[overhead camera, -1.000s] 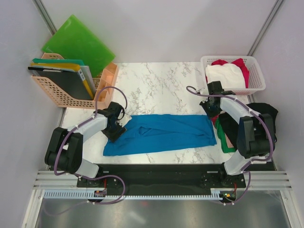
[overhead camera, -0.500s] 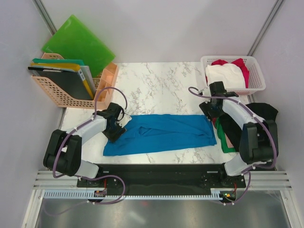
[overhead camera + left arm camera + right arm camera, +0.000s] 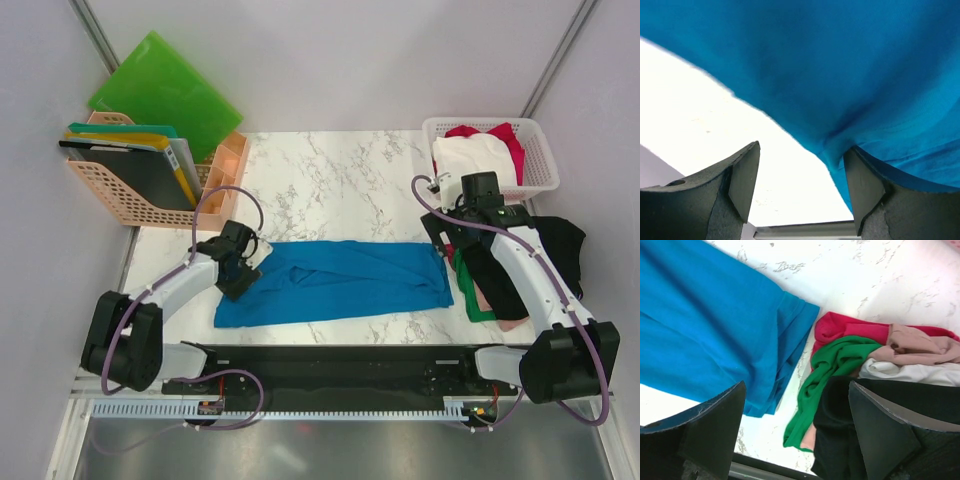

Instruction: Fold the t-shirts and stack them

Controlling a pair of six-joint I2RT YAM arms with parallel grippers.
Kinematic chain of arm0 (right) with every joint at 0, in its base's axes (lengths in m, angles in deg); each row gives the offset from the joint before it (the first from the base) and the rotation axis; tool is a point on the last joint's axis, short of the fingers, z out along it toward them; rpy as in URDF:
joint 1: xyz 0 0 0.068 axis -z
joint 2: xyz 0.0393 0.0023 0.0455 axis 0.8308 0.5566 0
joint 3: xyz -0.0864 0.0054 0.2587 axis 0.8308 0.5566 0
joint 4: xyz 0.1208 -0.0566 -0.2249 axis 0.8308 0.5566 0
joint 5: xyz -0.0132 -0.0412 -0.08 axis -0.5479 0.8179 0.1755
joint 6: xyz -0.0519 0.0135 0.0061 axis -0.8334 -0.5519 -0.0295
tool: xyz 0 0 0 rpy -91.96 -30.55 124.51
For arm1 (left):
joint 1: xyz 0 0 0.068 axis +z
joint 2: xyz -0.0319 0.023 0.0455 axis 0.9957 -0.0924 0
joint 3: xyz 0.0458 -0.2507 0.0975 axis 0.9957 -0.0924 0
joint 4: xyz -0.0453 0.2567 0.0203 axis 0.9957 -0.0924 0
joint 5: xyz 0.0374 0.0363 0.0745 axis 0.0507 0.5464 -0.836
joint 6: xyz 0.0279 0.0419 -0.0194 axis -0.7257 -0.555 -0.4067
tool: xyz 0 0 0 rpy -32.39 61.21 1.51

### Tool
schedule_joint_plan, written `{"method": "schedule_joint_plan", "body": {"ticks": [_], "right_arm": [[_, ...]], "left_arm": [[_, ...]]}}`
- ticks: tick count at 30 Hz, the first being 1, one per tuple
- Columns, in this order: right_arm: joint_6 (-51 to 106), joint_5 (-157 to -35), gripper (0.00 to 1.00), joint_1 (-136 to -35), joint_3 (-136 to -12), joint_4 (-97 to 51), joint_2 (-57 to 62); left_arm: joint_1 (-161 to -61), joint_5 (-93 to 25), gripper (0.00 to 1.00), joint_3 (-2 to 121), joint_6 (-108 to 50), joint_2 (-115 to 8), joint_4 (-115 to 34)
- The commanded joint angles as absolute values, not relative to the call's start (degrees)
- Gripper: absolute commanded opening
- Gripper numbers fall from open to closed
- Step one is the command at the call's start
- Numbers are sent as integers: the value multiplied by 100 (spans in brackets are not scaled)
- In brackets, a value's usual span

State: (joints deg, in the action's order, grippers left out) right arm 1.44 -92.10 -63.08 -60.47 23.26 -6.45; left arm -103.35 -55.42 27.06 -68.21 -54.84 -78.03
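Observation:
A bright blue t-shirt (image 3: 345, 280) lies folded into a long strip across the marble table (image 3: 330, 175). My left gripper (image 3: 238, 282) is low at its left end and open; in the left wrist view the blue cloth (image 3: 840, 75) brushes the right finger, with bare table between the jaws (image 3: 802, 185). My right gripper (image 3: 447, 238) hangs open above the strip's right end (image 3: 705, 340), holding nothing (image 3: 797, 430). Beside it lies a heap of green (image 3: 835, 365), red (image 3: 850, 330), pale pink (image 3: 920, 345), white (image 3: 910, 372) and black (image 3: 875, 415) t-shirts.
A white lattice basket (image 3: 480, 123) at the back right holds a white shirt (image 3: 475, 155) and a red one (image 3: 505, 135). At the back left stand a peach file rack (image 3: 110, 200) with folders and leaning green plastic folders (image 3: 165, 95).
The right gripper opened at the blue shirt's right end and rose. The left arm shifted slightly at the left end.

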Motion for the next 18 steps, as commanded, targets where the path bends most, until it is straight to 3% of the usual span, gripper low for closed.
{"method": "schedule_joint_plan", "body": {"ticks": [1,8,12,18], "right_arm": [[269,-9479,91,-6312,-5932,2436,-626],[339,-10366,90,-6426,-5774,2225,-231],[542,-10314,86,-6856,-5878,1908,235],[489,-10243,93,-7112,-6169,1899,692]], "left_arm": [[-10307,-5562,75,2815,-6883,-4605,-7599],[-10298,-5745,76,3001,-7261,-4109,-7810],[-10315,-4924,76,3000,-7165,-4012,-7766],[-10324,-4700,77,3308,-7024,-4284,-7722]]}}
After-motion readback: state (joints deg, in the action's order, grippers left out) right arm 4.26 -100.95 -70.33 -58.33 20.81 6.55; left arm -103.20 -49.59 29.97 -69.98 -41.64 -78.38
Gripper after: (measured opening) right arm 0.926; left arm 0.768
